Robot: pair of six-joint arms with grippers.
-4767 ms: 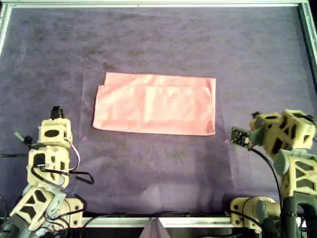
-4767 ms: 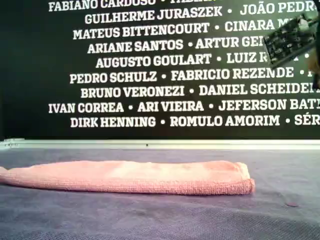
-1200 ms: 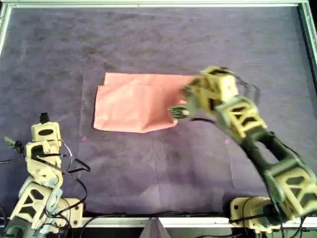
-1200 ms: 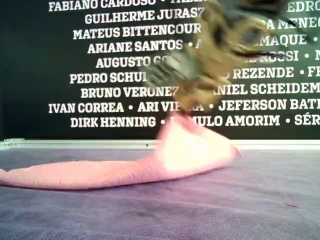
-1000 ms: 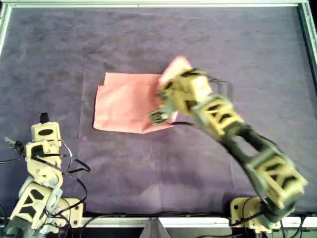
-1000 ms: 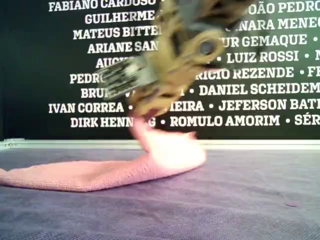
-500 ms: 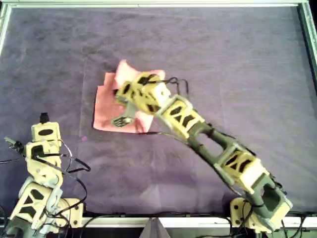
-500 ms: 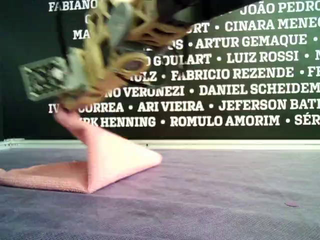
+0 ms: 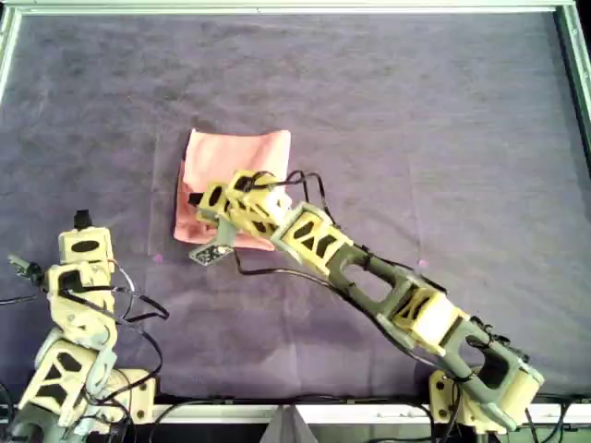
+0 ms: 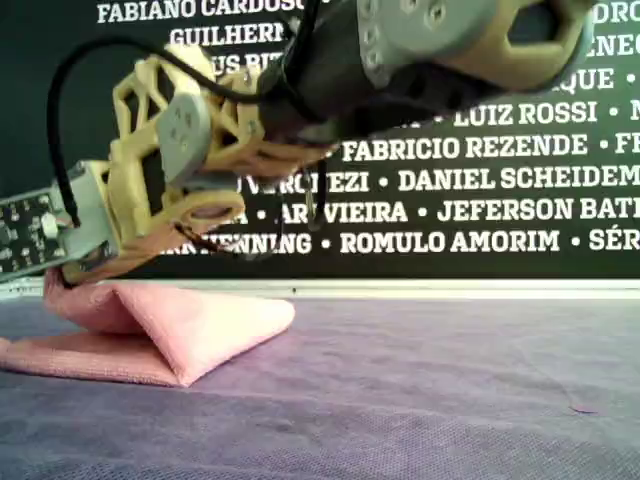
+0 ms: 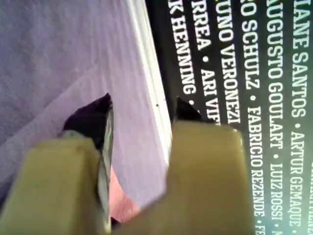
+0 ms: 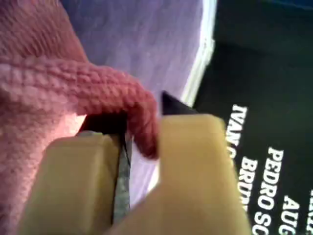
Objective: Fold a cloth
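The salmon-pink cloth [image 9: 240, 152] lies on the dark purple mat [image 9: 416, 111], doubled over into a near square left of centre in the overhead view. My second gripper [image 9: 194, 198] is on the long arm reaching in from the lower right. It is shut on a bunched edge of the cloth [image 12: 58, 78] at the cloth's left side, low over the mat. In the exterior view the held end [image 10: 70, 285] stands slightly raised above the lower layer [image 10: 200, 320]. My first gripper [image 9: 81, 220] is parked at the overhead view's lower left, open and empty, apart from the cloth.
A white metal frame [image 9: 277, 7] borders the mat. A black wall with white printed names [image 10: 480, 180] stands behind it. The second arm's links [image 9: 406, 305] stretch diagonally across the mat's lower right. Both arm bases sit at the near edge.
My second gripper has carried the cloth's right end up and over to the left and lowered it, halving the strip. My first arm has stayed parked.
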